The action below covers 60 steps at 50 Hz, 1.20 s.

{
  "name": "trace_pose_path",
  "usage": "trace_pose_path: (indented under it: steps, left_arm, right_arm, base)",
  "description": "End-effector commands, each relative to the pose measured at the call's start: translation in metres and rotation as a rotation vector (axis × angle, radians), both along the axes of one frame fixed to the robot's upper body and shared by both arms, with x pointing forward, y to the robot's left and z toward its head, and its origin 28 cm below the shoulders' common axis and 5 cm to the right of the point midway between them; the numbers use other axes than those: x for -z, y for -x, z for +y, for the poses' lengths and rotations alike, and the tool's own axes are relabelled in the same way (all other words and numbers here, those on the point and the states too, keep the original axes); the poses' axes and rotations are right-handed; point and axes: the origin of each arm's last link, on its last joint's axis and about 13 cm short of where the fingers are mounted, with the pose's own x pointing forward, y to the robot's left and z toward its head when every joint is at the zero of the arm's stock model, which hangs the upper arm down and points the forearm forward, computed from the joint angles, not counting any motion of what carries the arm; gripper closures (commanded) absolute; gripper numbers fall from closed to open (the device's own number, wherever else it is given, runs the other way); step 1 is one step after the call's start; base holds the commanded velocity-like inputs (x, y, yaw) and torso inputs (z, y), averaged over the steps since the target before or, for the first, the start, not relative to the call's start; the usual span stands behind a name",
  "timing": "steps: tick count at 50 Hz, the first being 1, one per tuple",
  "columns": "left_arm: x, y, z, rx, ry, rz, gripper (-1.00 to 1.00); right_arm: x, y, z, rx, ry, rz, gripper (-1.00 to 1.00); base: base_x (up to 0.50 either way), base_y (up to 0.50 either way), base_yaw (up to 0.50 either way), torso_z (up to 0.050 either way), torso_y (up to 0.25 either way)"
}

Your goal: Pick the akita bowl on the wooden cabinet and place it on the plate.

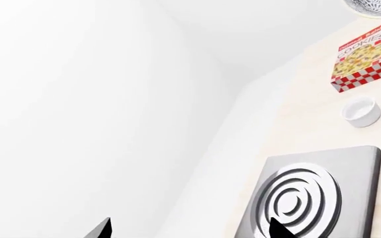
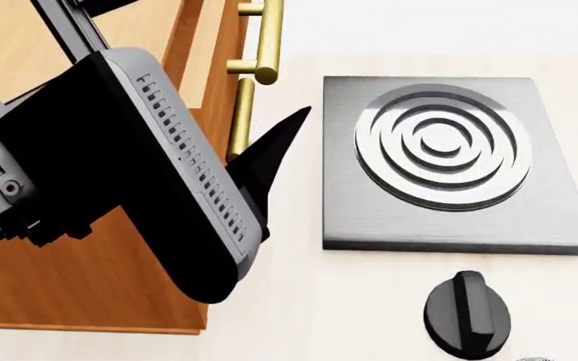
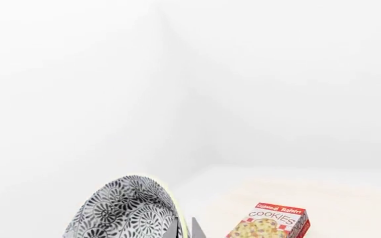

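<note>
Since the right gripper (image 3: 185, 229) seems clamped on the akita bowl (image 3: 121, 210), lifted off the wooden cabinet (image 2: 88, 278), only the unseen plate remains; the left gripper (image 1: 190, 229) hangs released.

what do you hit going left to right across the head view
wooden cabinet → left arm's gripper in front of the cabinet → brass handles → stove plate, with the black knob just below it

Wooden cabinet (image 2: 88, 293) showing orange-brown grain, matt; handles (image 2: 259, 45) gleaming brassy; stove plate (image 2: 439, 226) reading brushed metal; knob (image 2: 466, 313) appearing black plastic; bench (image 2: 319, 308) looking pale, smooth.
</note>
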Motion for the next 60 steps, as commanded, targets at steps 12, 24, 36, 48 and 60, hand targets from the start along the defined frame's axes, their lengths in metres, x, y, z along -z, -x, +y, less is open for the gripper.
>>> trace_pose_path:
  steps: [12, 24, 36, 48, 60]
  left_arm:
    - [-0.001, 0.000, 0.001, -0.001, 0.003, -0.002, -1.00]
    - [-0.001, 0.000, 0.000, 0.002, 0.007, -0.003, -1.00]
    - [0.003, -0.002, 0.000, 0.000, 0.001, 0.005, -1.00]
    - [0.005, -0.003, 0.000, -0.001, 0.001, 0.010, -1.00]
    - [0.004, -0.002, 0.001, -0.002, 0.005, 0.010, -1.00]
  right_arm:
    - [0.003, -0.003, -0.021, 0.069, -0.022, 0.030, 1.00]
    - [0.007, -0.012, -0.031, 0.103, -0.026, 0.064, 1.00]
    - [0.011, -0.015, -0.042, 0.135, -0.040, 0.095, 1.00]
    - [0.016, -0.013, -0.053, 0.174, -0.071, 0.108, 1.00]
    - [0.021, -0.014, -0.060, 0.198, -0.084, 0.134, 1.00]
  base:
    - [0.00, 0.00, 0.00, 0.000, 0.000]
    - [0.00, 0.00, 0.00, 0.001, 0.000]
    - [0.00, 0.00, 0.00, 0.000, 0.001]
    - [0.00, 0.00, 0.00, 0.000, 0.000]
    - [0.00, 0.00, 0.00, 0.000, 0.001]
